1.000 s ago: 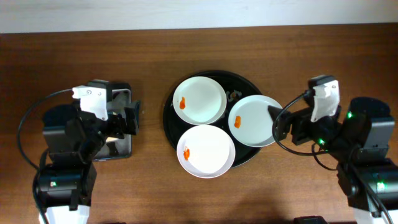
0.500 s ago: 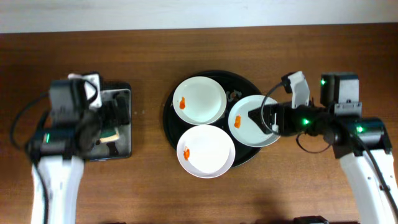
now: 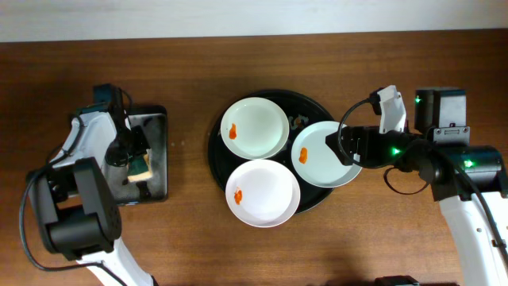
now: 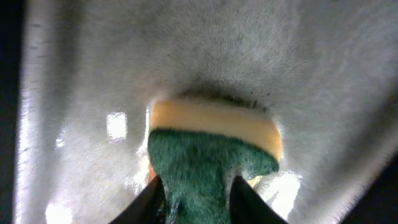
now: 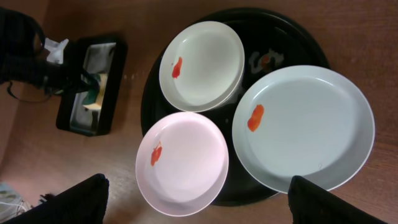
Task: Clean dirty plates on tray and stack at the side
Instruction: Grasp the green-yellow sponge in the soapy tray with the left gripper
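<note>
Three white plates lie on the round black tray, each with an orange-red smear: one at the back, one at the front overhanging the rim, one on the right. My right gripper hovers open over the right plate's outer edge; in its wrist view the fingers frame the front plate and the right plate. My left gripper is shut on a green-and-yellow sponge, pinching its green side inside the small metal tray.
The small dark rectangular tray sits left of the black tray on the brown wooden table. An orange smudge marks the black tray's floor. Bare table lies in front of and behind the trays.
My left gripper has come down into the small tray and closed on the sponge. My right arm has reached left over the right plate's edge, jaws still wide.
</note>
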`<state>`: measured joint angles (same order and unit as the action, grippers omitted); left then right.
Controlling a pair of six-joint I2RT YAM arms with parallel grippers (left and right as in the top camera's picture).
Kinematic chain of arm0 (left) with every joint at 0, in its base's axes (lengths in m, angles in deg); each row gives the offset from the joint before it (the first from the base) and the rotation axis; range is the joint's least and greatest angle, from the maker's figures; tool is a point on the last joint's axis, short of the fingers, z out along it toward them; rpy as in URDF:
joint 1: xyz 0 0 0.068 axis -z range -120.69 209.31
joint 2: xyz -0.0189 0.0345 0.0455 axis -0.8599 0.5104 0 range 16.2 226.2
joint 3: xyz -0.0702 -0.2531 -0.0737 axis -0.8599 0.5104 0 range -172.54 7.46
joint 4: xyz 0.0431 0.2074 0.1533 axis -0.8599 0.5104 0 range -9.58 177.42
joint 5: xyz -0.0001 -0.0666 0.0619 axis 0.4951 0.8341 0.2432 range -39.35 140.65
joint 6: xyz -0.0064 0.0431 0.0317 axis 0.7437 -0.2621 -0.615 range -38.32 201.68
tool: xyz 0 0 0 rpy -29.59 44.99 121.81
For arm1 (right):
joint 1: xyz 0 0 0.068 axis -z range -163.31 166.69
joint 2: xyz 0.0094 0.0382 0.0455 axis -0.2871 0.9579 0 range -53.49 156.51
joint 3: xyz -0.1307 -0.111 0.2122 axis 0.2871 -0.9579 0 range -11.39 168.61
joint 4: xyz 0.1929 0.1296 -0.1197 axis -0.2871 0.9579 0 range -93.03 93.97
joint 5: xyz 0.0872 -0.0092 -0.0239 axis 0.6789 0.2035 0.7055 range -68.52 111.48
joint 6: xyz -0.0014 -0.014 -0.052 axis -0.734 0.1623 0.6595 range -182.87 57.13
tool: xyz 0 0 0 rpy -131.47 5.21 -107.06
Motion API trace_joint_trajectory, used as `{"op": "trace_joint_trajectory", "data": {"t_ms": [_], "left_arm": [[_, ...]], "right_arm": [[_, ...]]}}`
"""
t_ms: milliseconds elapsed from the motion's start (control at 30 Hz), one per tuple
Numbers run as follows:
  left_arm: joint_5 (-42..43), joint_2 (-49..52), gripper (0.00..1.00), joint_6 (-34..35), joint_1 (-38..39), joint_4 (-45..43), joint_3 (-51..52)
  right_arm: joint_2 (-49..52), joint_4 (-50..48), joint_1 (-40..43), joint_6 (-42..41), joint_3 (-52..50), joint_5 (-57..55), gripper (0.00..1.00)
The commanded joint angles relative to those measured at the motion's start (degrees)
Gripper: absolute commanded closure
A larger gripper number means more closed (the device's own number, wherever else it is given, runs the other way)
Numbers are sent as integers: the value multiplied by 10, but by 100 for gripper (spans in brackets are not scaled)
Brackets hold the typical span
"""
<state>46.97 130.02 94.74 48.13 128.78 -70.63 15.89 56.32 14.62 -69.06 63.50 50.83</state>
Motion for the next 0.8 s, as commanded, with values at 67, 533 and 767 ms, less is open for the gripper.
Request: {"op": "trace_joint_trajectory", "data": {"t_ms": [67,533,767], "left_arm": [[-6,68,100,2,-1,-10,-6],[-20,-57,46,42,-2,88,-13],[-19,-57,80,49,-2,-112,141]], "right_arm": [[2,-7,2,-3,8,-7,9],[2,-10,2,-3,8,-7,10],[2,-11,2,-3,8,-7,10]]}}
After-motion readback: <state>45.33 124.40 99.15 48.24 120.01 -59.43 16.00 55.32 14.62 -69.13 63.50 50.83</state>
